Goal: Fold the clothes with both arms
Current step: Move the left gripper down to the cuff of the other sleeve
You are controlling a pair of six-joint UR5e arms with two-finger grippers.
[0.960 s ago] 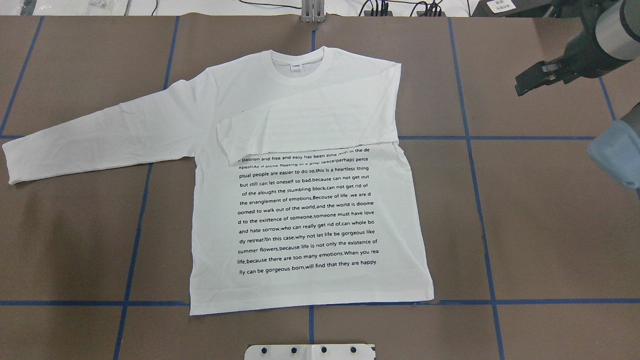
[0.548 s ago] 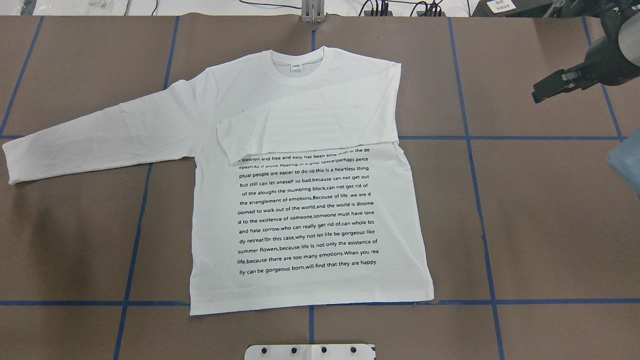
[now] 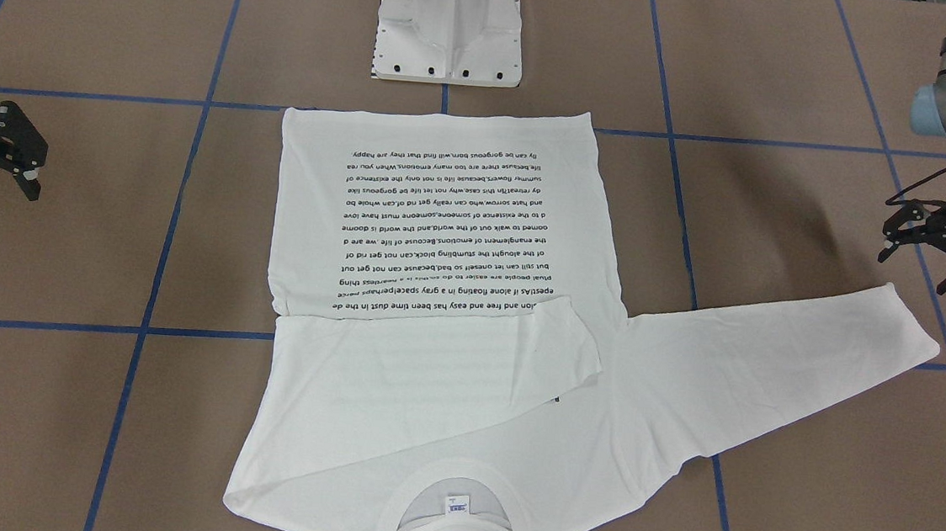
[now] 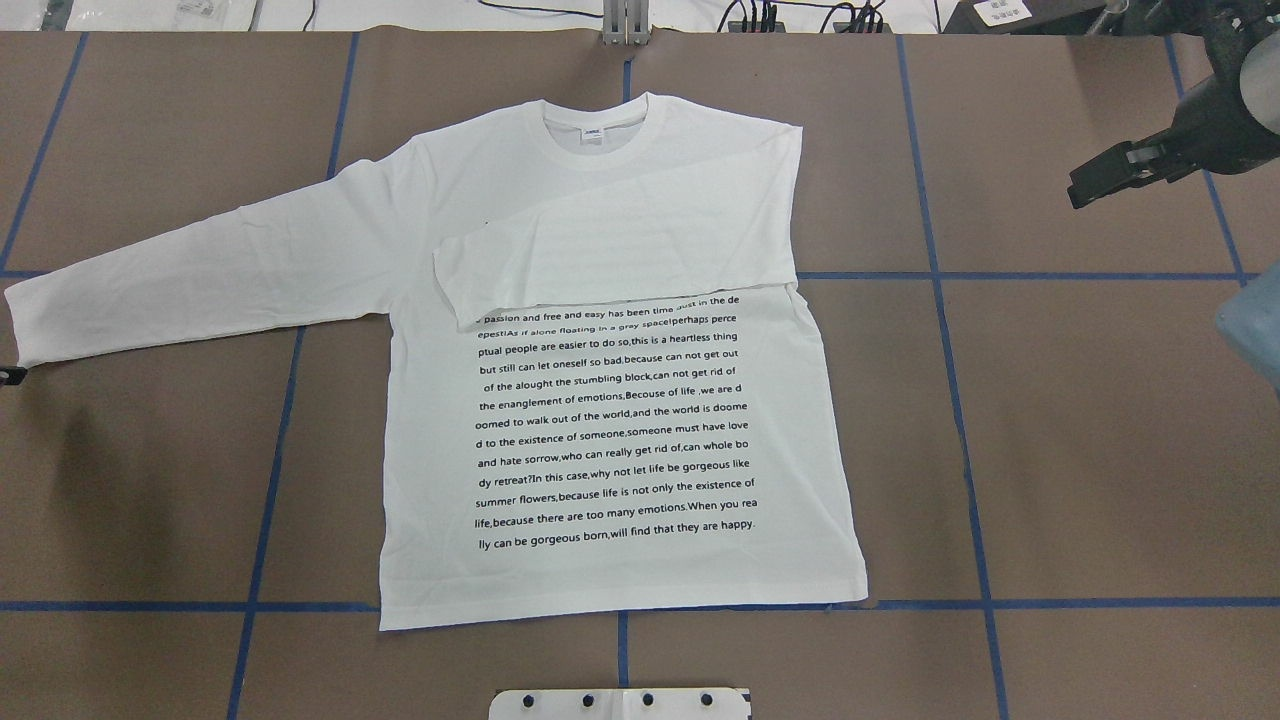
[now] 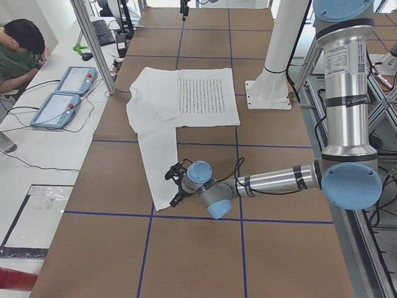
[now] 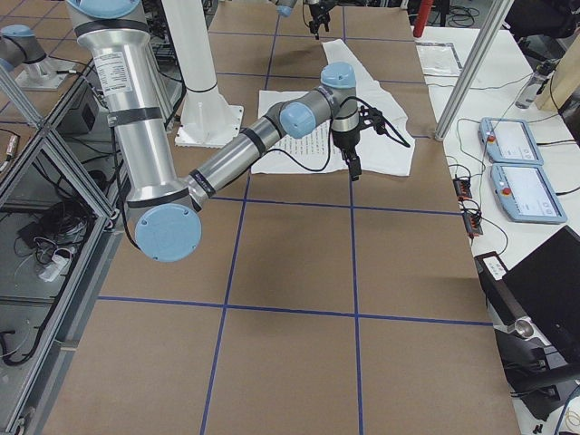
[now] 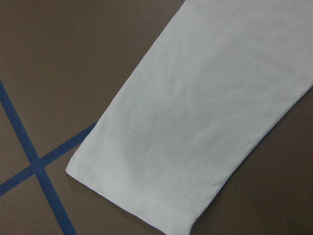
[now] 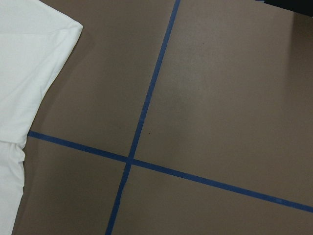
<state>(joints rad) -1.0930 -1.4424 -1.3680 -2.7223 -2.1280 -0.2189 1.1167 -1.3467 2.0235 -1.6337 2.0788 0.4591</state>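
The white long-sleeved T-shirt (image 4: 620, 420) lies flat on the brown table with its black text facing up and its neck label at the far side. One sleeve (image 4: 620, 260) is folded across the chest. The other sleeve stretches out to the left, and its cuff (image 4: 30, 320) fills the left wrist view (image 7: 161, 161). My left gripper (image 3: 911, 270) is open and empty, just above and beside that cuff. My right gripper (image 4: 1085, 190) is open and empty, off the shirt to the far right. It also shows in the front-facing view (image 3: 20, 171).
The white metal pedestal (image 3: 451, 23) stands at the near edge behind the shirt's hem. Blue tape lines (image 4: 960, 420) cross the table. An operator (image 5: 22, 49) and two teach pendants (image 5: 62, 93) are beyond the far edge.
My right gripper has moved further right and away from the shirt. My left gripper's tip has come into the overhead view at the left edge, by the sleeve cuff. The shirt has not moved.
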